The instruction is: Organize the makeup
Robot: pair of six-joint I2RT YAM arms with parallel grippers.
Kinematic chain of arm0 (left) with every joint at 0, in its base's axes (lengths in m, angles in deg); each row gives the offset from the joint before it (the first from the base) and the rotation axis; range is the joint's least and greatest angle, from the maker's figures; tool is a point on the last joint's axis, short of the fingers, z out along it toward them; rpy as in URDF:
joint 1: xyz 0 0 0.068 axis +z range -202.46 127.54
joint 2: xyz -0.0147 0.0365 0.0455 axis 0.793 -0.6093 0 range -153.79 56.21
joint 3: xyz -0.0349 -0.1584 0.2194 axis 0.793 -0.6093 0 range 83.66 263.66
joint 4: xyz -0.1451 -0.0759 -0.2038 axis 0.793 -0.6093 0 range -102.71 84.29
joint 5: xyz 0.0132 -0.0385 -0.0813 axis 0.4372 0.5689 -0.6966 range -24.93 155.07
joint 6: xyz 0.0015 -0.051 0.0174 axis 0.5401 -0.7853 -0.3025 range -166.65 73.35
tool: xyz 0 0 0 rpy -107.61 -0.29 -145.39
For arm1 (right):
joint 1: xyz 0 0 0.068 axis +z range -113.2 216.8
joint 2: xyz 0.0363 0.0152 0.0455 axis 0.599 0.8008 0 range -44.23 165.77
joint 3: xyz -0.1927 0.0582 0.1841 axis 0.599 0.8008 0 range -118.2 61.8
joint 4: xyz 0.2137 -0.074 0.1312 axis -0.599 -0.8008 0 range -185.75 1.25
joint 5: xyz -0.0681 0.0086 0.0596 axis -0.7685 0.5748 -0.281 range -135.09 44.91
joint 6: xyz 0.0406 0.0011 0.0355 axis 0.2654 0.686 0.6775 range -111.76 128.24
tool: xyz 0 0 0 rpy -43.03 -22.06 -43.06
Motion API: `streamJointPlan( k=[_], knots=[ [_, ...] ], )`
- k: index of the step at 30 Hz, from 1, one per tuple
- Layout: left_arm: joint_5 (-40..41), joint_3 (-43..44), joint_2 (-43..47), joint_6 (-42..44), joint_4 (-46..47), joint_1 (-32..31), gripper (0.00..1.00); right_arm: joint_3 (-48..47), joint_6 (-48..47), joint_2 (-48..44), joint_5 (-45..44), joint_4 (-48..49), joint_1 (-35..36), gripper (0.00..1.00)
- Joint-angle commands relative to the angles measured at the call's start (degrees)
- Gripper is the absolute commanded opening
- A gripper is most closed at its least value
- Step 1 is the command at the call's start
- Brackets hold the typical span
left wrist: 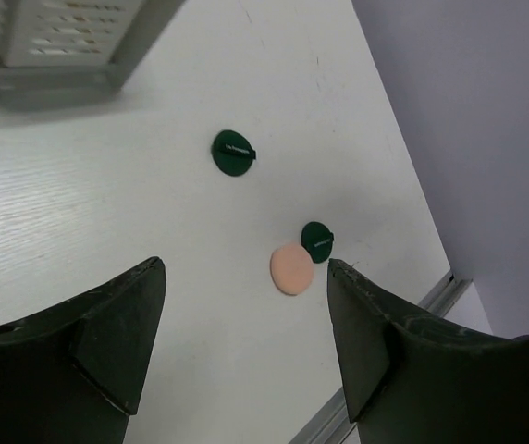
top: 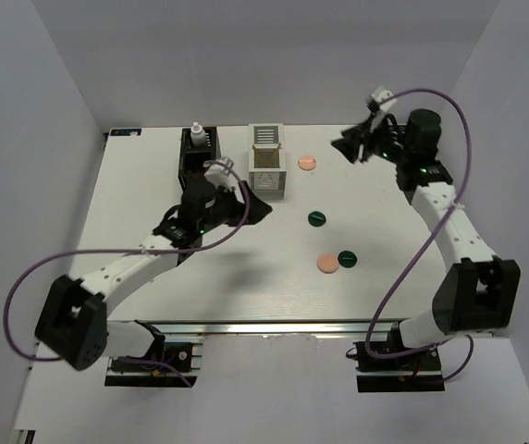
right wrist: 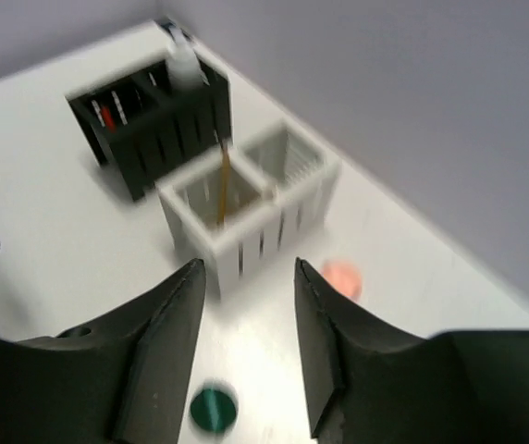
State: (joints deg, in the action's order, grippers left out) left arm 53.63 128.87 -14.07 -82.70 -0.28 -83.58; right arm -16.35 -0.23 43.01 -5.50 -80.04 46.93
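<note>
White table: black box holds tubes, bottle; white box, stick.

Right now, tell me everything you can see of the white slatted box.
The white slatted box stands upright on the table, beside the black box but apart from it. It looks like white plastic, with slotted walls and two open-topped compartments. A thin wooden stick stands in one; the other looks empty. Nothing grips it.

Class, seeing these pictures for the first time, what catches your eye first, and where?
Two peach discs and two dark-green discs lie loose on the white table, right of centre. Farther back stand a white slatted box and a black slatted box holding a white bottle. The left gripper and right gripper hang open.
</note>
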Motion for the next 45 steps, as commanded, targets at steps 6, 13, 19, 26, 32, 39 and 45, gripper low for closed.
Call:
streamJointPlan(
  k=[6, 13, 19, 26, 32, 39, 45],
  knots=[
    [2.1, 18.8, -23.8, -4.9, 0.1, -9.4, 0.80, 20.1, 1.1, -13.5, 1.4, -15.5, -14.5, 0.46],
    [13.3, 39.4, -42.6, -10.4, -18.8, -14.3, 0.69, 30.5, 3.2, -24.0, 0.8, -15.5, -18.3, 0.46],
    [18.6, 54.8, -54.2, -10.3, -28.2, -16.2, 0.57, 32.2, 4.2, -25.6, 1.3, -15.9, -20.0, 0.46],
    [20.7, 65.0, -62.7, -8.9, -33.9, -16.4, 0.56, 33.0, 4.8, -25.9, 1.6, -16.1, -20.6, 0.46],
    [22.6, 66.7, -65.2, -6.4, -37.0, -16.6, 0.56, 33.6, 5.9, -25.9, 1.9, -15.5, -20.8, 0.46],
    [22.5, 66.3, -67.1, -5.0, -38.2, -17.0, 0.52, 34.6, 6.8, -26.0, 2.2, -15.4, -20.9, 0.46],
    [20.6, 66.2, -68.0, -4.8, -37.0, -17.1, 0.37, 35.3, 7.3, -26.0, 2.5, -15.0, -20.9, 0.46]
  ],
)
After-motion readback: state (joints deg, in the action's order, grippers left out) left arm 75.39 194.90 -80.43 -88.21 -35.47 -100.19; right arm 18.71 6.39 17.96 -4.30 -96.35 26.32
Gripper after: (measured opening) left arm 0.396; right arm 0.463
